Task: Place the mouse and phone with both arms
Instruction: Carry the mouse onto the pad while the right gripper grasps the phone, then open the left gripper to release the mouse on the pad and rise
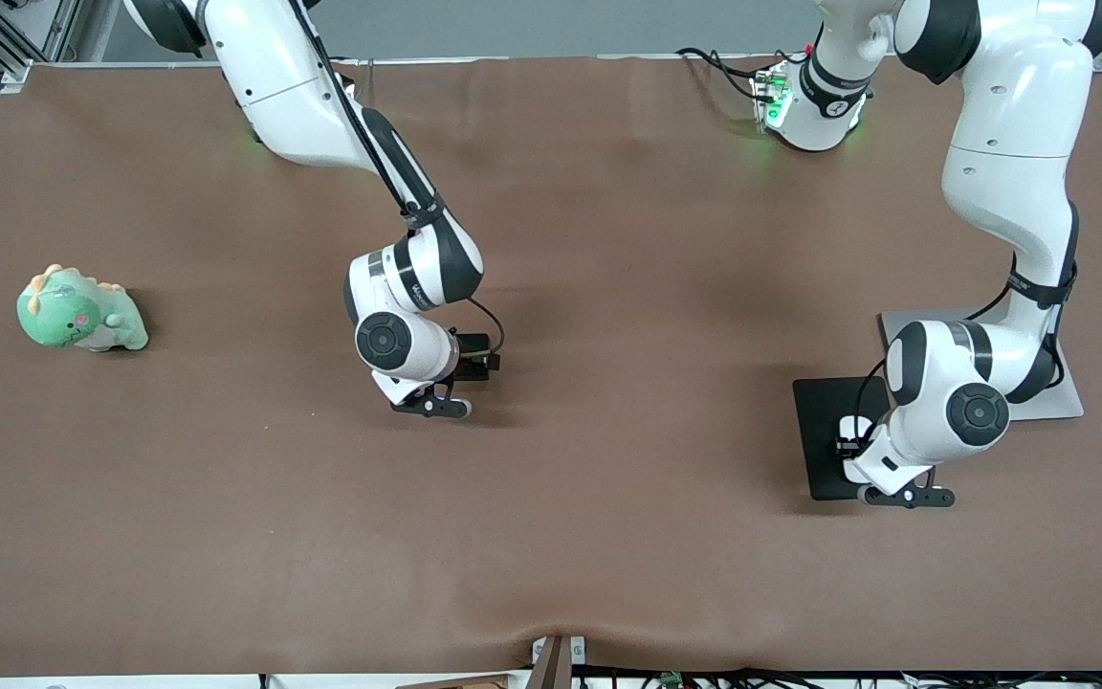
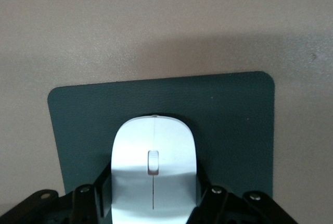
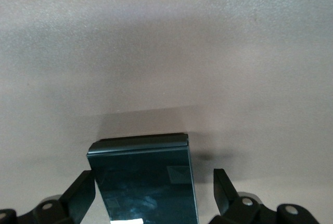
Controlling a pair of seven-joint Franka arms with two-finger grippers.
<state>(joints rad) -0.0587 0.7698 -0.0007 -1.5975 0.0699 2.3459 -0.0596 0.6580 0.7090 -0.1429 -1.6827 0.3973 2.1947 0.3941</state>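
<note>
The white mouse (image 2: 153, 146) lies on the flat black mouse pad (image 2: 234, 125) at the left arm's end of the table. My left gripper (image 2: 153, 179) is low over the pad, its fingers (image 2: 104, 187) pressed against both sides of the mouse. In the front view, the left gripper (image 1: 905, 495) covers most of the mouse (image 1: 849, 427) on the pad (image 1: 824, 431). The black phone (image 3: 143, 182) lies on the brown table between my right gripper's (image 3: 152, 177) open fingers, with a gap at one finger (image 3: 223, 187). In the front view, the right gripper (image 1: 431, 406) hides the phone.
A green plush dinosaur (image 1: 80, 311) sits near the right arm's end of the table. A grey flat plate (image 1: 1068, 397) lies beside the mouse pad, partly under the left arm. The brown table (image 1: 628, 478) is bare between the two arms.
</note>
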